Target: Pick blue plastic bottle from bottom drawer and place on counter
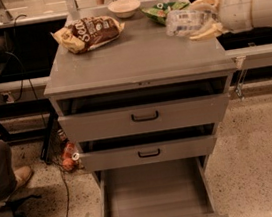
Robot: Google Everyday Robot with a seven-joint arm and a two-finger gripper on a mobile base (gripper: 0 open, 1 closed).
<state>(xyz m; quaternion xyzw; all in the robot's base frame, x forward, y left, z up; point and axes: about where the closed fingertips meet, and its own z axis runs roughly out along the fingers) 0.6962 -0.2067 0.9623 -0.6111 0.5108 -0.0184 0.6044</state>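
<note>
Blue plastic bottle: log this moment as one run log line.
gripper: shut on small clear blue-labelled plastic bottle, over grey metal counter, far right corner | wide grey bottom drawer: open | phase: placing

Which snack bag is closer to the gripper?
The green bag, right beside the gripper, which holds the bottle at the counter's right rear. The brown bag lies across at the left rear.
</note>
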